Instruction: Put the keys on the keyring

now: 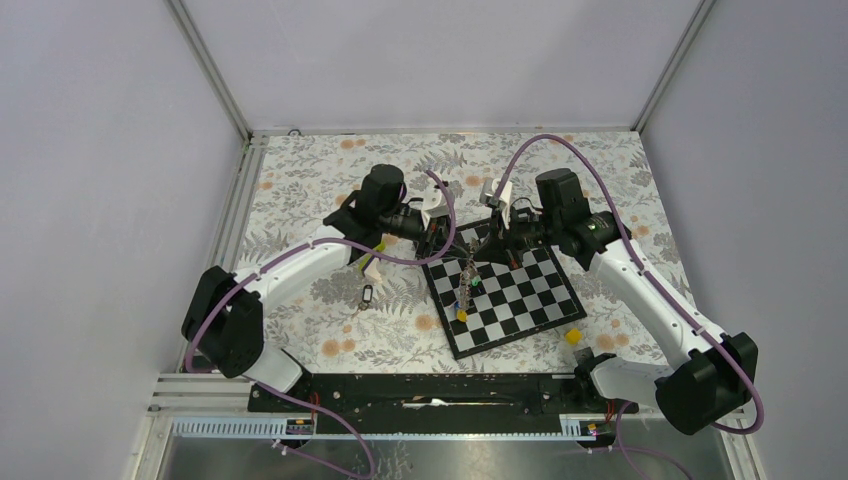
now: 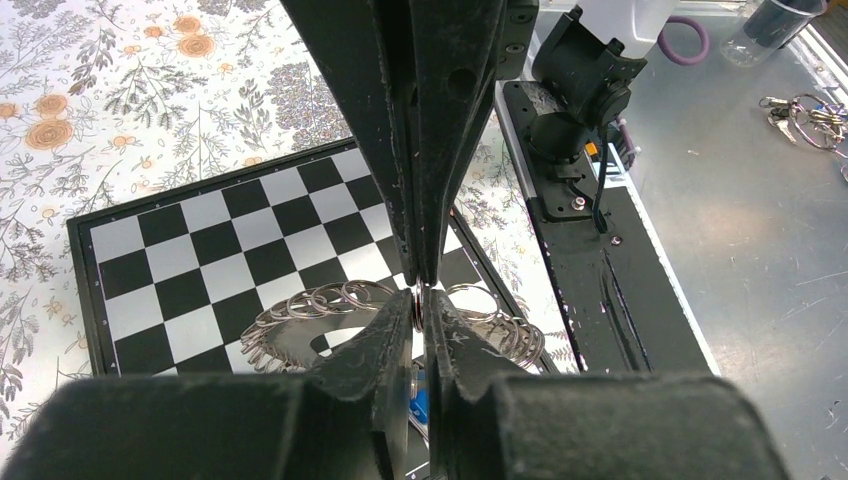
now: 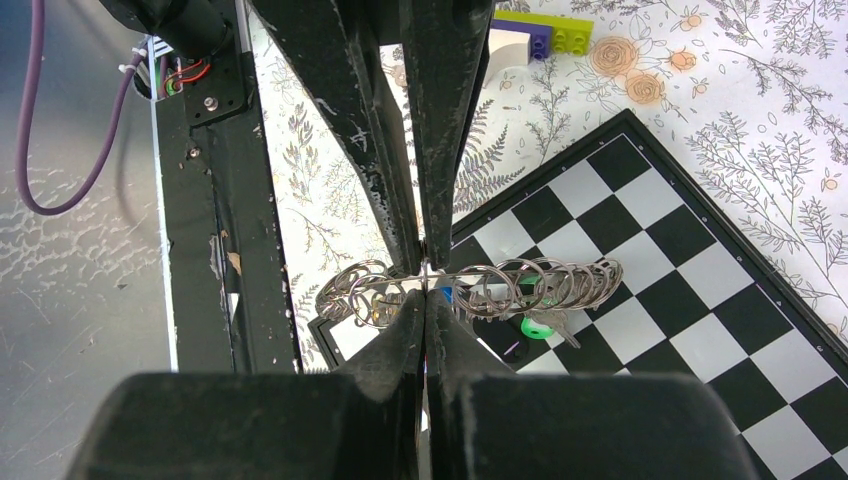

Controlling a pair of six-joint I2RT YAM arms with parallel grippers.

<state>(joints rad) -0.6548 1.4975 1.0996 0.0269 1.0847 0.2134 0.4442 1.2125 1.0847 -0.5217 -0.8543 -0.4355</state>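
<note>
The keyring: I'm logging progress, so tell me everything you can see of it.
The keyring looks like silvery metal, a ring of many overlapping wire loops, seen edge-on from the right wrist. It is held over the chessboard, the right gripper and left gripper each pinching its rim. A green-headed key hangs just below it.

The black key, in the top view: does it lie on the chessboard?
No, the black key lies on the flowered tablecloth, left of the chessboard and apart from it.

No legible txt/labels seen; views prob. too coarse.
</note>
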